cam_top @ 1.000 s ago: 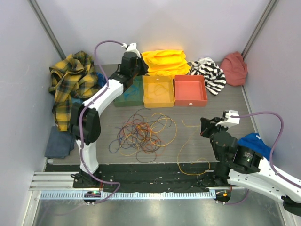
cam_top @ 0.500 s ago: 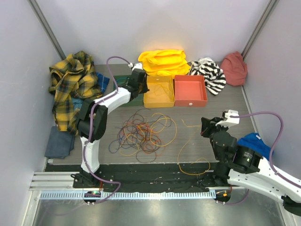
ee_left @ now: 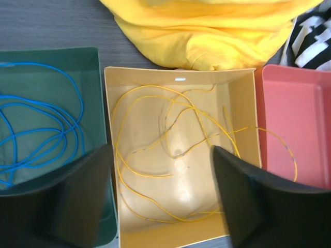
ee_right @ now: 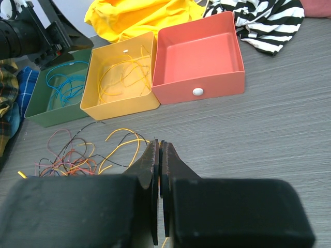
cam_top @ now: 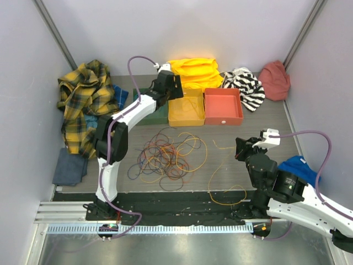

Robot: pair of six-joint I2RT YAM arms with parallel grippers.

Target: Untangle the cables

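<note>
The cables [cam_top: 165,157] lie in a tangled bunch of yellow-orange, red, purple and dark loops mid-table, also low left in the right wrist view [ee_right: 77,155]. My left gripper [cam_top: 175,91] hangs open over the yellow tray [cam_top: 186,122], with nothing between its fingers [ee_left: 159,150]. A thin yellow cable [ee_left: 145,173] lies loose in that tray [ee_left: 243,113]. My right gripper [cam_top: 241,149] hovers at the right, shut [ee_right: 160,142]. A sliver of yellow shows low in its slit; whether it is pinched I cannot tell. A separate yellow cable [cam_top: 223,190] loops near it.
The green tray [cam_top: 157,116] holds a blue cable [ee_left: 51,129]. The red tray [cam_top: 223,118] stands right of the yellow one. Clothes ring the table: plaid shirt [cam_top: 83,99], yellow garment [cam_top: 193,72], striped cloth [cam_top: 245,85], pink cloth [cam_top: 274,80], blue cloth [cam_top: 300,165].
My left gripper has come down lower over the yellow tray and has opened. The right arm has not moved.
</note>
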